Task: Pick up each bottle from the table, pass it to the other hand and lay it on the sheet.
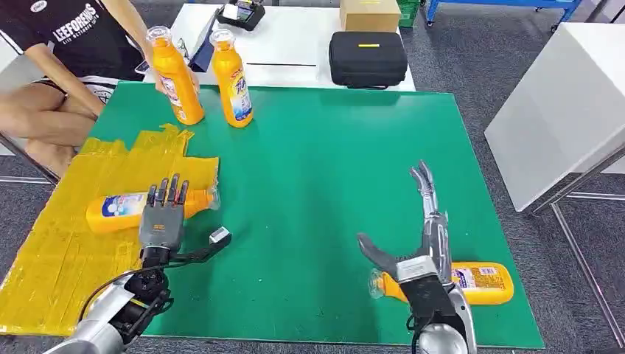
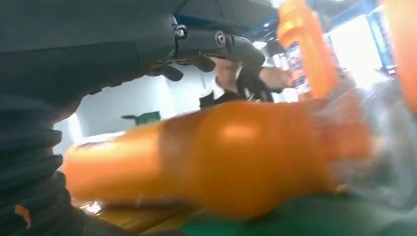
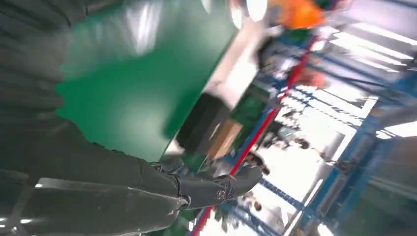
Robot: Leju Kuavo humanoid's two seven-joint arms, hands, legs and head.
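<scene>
An orange bottle (image 1: 118, 209) lies on the yellow sheet (image 1: 51, 273) at the table's left; it looms close in the left wrist view (image 2: 221, 157). My left hand (image 1: 163, 217) hovers over its neck end, fingers straight and thumb spread, holding nothing. A second orange bottle (image 1: 479, 284) lies near the front right edge. Beside its cap end is my right hand (image 1: 424, 243), fingers stretched forward and empty. Two more bottles stand upright at the far left (image 1: 175, 77) (image 1: 233, 80); a person's hand is at the left one.
The green table (image 1: 332, 184) is bare in the middle. A black case (image 1: 367, 59) and a cardboard box (image 1: 368, 13) sit on the white table behind. A person (image 1: 66, 66) sits at the far left corner. A white cabinet (image 1: 560, 110) stands to the right.
</scene>
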